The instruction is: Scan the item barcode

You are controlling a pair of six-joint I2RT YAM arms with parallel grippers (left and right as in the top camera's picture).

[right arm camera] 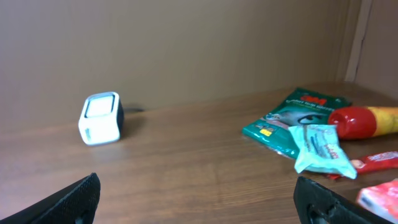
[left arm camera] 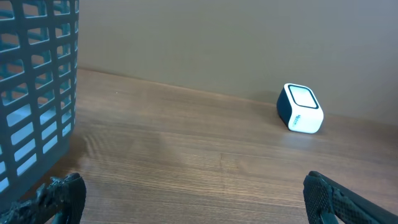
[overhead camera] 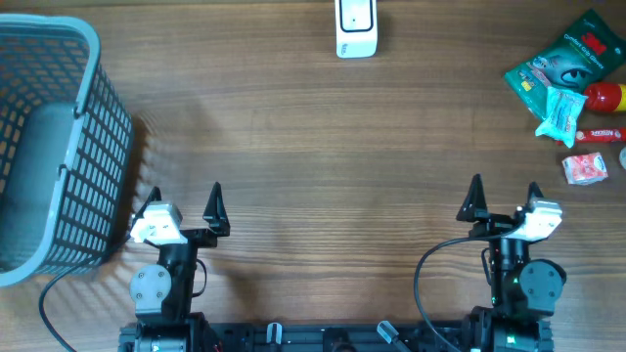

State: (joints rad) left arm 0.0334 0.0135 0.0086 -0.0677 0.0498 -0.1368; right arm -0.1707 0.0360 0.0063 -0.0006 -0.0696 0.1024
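- Reaching into the heap at the far right corner of the desk (overhead camera: pixel 313 147) is, in my judgement, the main risk. The green 3M packet (overhead camera: pixel 572 54), pale blue sachet (overhead camera: pixel 561 112), red tube (overhead camera: pixel 606 95) and thin red bar (overhead camera: pixel 599 135) lie touching or overlapping, with the pink packet just apart, so closing on one could drag or pinch a neighbour.
- The flat packets lie low on the wood and may slip out of a shallow pinch. The tube looks likely to roll if nudged.
- No barcode can be made out on any item, so a picked item may face the scanner with the wrong side and need turning.
- The barcode scanner (overhead camera: pixel 355 27) stands alone at the far middle edge, well apart from the heap. It looks light, and a careless sweep could knock it askew.
- The grey mesh basket (overhead camera: pixel 98 147) stands just beside the left arm, so a wide swing there could clip its wall.
- The left fingers (overhead camera: pixel 215 203) are spread wide and grasp nothing. That arm sits folded low at the near edge, pointing across the desk.
- The right fingers (overhead camera: pixel 474 200) are likewise spread and empty. That arm is in the same tucked pose, well short of the items.
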